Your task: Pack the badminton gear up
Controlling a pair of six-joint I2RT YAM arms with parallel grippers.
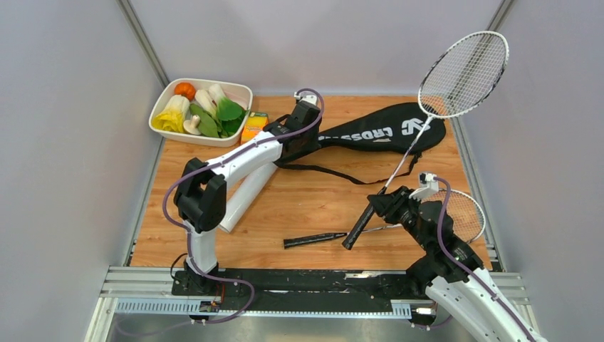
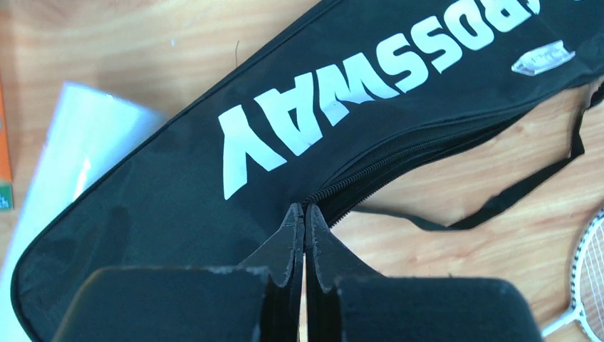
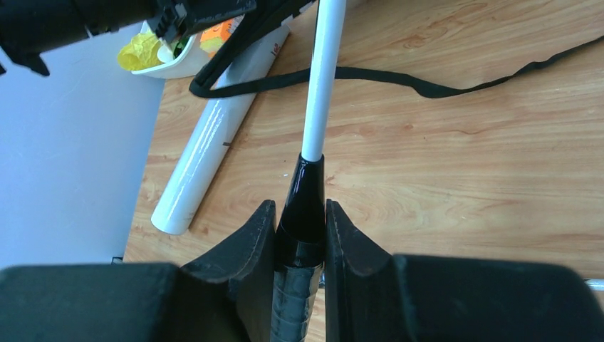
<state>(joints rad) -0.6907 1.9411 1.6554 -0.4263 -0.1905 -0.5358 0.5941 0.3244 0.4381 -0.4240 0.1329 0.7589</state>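
Between the right gripper's (image 3: 300,214) fingers sits the racket (image 3: 305,187), clamped from both sides on the glossy black cone where the handle meets the white shaft. With the grip so low, the butt hangs just above the table (image 1: 306,206) while the strung head is raised high over the back right corner, past the wide end of the CROSSWAY bag (image 1: 384,132). That pose, I judge, keeps the frame clear of everything on the boards so that it can be swung round to the bag's opening.

The bag rests with its wide end at the back of the table and its narrow end raised, logo up, with its strap (image 3: 427,85) trailing forward. At its narrow end the left gripper (image 2: 304,214) has its fingers pressed tip to tip, right on the zip where the teeth begin to part. Whether a puller or a fold of cloth is nipped between them cannot be made out. Placed there, it looks meant to hold the mouth steady, or to work the zip wider.

A second racket (image 1: 313,240) lies flat near the front, with its head tucked under the right arm. The white tube (image 1: 238,203) rests beneath the left arm, untouched by either gripper.
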